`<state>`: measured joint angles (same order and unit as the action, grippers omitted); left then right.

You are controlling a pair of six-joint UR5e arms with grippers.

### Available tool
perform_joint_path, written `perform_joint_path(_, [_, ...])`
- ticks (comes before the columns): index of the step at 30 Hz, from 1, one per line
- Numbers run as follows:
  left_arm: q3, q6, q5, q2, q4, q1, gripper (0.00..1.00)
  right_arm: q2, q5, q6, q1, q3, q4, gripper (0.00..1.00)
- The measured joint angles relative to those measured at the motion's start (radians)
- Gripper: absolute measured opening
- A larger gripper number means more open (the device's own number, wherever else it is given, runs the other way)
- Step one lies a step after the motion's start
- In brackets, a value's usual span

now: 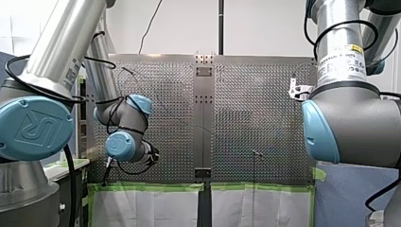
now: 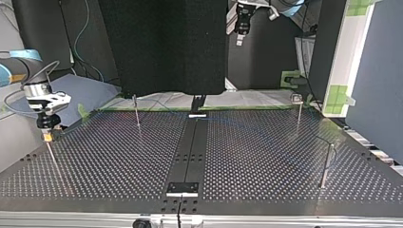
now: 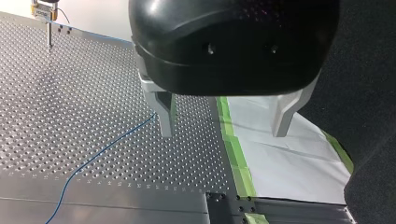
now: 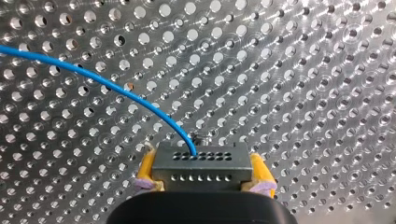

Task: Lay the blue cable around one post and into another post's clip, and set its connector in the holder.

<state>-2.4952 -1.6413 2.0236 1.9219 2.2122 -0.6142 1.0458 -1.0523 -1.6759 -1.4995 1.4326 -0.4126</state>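
The perforated table (image 2: 261, 156) fills the lower half of the top view, with a black strip (image 2: 192, 147) running down its middle. In the front view, my left arm (image 1: 47, 71) comes in at the upper left of the frame and my right arm (image 1: 345, 118) fills the right side.

In the left wrist view, my left gripper (image 3: 224, 133) hangs over the table's edge with its two metal fingers (image 3: 164, 116) spread wide and nothing between them. Green tape (image 3: 233, 149) and a white sheet (image 3: 289, 163) lie below it.

My right gripper (image 4: 201, 158) is at the left of the top view, directly above a thin post (image 2: 51, 156); I cannot tell whether they touch. Its yellow pads (image 4: 145, 170) are closed on the two sides of a grey connector (image 4: 201, 173).

Three more posts stand on the table in the top view: one at the upper left of centre (image 2: 136, 111), one at the upper right (image 2: 298, 111) and one at the right (image 2: 326, 164).

The blue cable (image 4: 116, 88) leaves the connector's face and curves away over the holes. In the left wrist view it lies on the table, running from beside one of the left gripper's fingers towards the table's black strip.
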Motion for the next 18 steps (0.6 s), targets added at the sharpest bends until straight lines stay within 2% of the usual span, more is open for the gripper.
perform_joint_path(2, [0.000, 0.000, 0.000, 0.000, 0.000, 0.000, 1.00, 0.000, -0.001, 0.000, 0.000, 0.000, 0.000, 0.16])
perform_joint_path(3, [0.000, 0.000, 0.000, 0.000, 0.000, 0.000, 1.00, 0.000, -0.001, 0.001, 0.000, 0.000, 0.000, 0.16])
perform_joint_path(5, [0.000, 0.000, 0.000, 0.000, 0.000, 0.000, 1.00, 0.000, -0.001, 0.003, 0.000, 0.000, 0.000, 0.38])
perform_joint_path(6, [0.000, 0.000, 0.000, 0.000, 0.000, 0.000, 1.00, 0.000, -0.001, 0.003, 0.000, 0.000, 0.000, 0.38])
perform_joint_path(7, [0.000, 0.000, 0.000, 0.000, 0.000, 0.000, 1.00, 0.000, -0.002, 0.004, 0.000, 0.000, 0.000, 0.44])
perform_joint_path(10, [0.000, 0.000, 0.000, 0.000, 0.000, 0.000, 1.00, 0.001, -0.002, 0.005, 0.000, 0.000, 0.001, 0.51])
perform_joint_path(11, [0.000, 0.000, 0.000, 0.000, 0.000, 0.000, 1.00, 0.001, -0.002, 0.005, 0.000, 0.000, 0.001, 0.62])
perform_joint_path(12, [0.000, 0.000, 0.000, 0.000, 0.000, 0.000, 1.00, 0.001, -0.003, 0.006, 0.000, 0.000, 0.001, 0.62])
perform_joint_path(13, [0.000, 0.000, 0.000, 0.000, 0.000, 0.000, 1.00, 0.000, -0.005, 0.006, 0.000, 0.000, 0.001, 0.70])
perform_joint_path(14, [0.000, 0.000, 0.000, 0.000, 0.000, 0.000, 1.00, 0.000, -0.007, 0.006, 0.000, 0.000, 0.001, 0.74])
perform_joint_path(15, [0.000, 0.000, 0.000, 0.000, 0.000, 0.000, 1.00, 0.000, -0.009, 0.006, 0.000, 0.000, 0.002, 0.74])
perform_joint_path(17, [0.000, 0.000, 0.000, 0.000, 0.000, 0.000, 1.00, 0.000, -0.013, 0.006, 0.000, 0.000, 0.003, 0.83])
perform_joint_path(18, [0.000, 0.000, 0.000, 0.000, 0.000, 0.000, 1.00, -0.001, -0.014, 0.007, 0.000, 0.000, 0.003, 0.83])
